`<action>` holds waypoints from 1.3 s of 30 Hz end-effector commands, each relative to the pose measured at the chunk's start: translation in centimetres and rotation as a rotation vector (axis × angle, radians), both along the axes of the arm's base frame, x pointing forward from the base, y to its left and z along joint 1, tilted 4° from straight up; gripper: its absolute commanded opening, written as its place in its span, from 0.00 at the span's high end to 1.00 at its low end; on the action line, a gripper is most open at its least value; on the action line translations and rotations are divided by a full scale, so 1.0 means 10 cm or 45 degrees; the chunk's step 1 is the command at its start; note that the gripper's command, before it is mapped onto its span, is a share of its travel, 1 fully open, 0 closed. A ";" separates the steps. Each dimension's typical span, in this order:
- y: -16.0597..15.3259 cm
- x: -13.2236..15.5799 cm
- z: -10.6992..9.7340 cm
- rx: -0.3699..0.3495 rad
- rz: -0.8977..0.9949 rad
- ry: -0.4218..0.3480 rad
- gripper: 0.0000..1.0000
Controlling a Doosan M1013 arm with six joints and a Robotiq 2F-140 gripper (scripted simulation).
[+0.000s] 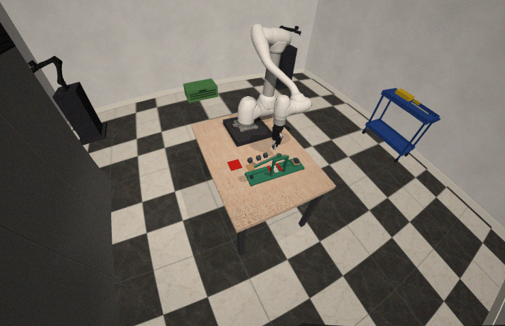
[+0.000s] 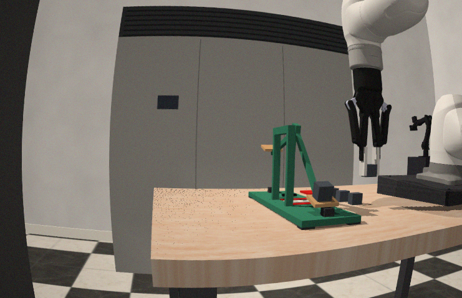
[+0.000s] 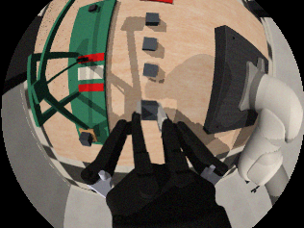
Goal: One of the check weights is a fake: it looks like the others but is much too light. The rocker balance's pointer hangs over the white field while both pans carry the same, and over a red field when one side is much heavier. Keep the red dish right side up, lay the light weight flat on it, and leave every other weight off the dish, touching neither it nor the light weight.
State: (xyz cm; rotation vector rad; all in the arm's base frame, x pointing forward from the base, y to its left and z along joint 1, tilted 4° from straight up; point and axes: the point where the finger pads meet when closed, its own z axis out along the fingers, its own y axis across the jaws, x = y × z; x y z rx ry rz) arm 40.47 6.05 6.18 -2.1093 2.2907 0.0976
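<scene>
My gripper (image 1: 274, 146) (image 2: 368, 169) is shut on a dark grey cube weight (image 2: 371, 170) (image 3: 150, 110) and holds it above the table beside the balance. Three like weights (image 1: 258, 157) (image 2: 355, 198) (image 3: 150, 43) stand apart in a row on the table. Another weight (image 1: 296, 160) (image 2: 323, 191) (image 3: 86, 139) sits on the lowered pan of the green rocker balance (image 1: 260, 177) (image 3: 96, 28). The other pan (image 1: 250, 167) (image 2: 267, 147) is raised and empty. In the wrist view the pointer tip (image 3: 83, 60) appears over a red field. The red dish (image 1: 234, 164) lies flat with no weight on it.
The arm's black base plate (image 1: 241, 137) (image 3: 221, 86) stands behind the row of weights. The balance's upright green frame (image 2: 290, 164) rises beside the row. The dish is beyond the row's far end, near the raised pan. A blue cart (image 1: 390, 138) stands away from the table.
</scene>
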 end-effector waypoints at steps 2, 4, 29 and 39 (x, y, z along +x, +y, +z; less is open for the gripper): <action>-0.29 0.00 0.13 -0.001 0.018 -0.004 0.76; -0.48 -0.01 0.21 -0.001 0.018 -0.004 0.76; -2.63 -0.18 1.12 -0.001 0.018 -0.004 0.76; -2.85 -0.20 1.22 -0.001 0.018 -0.004 0.76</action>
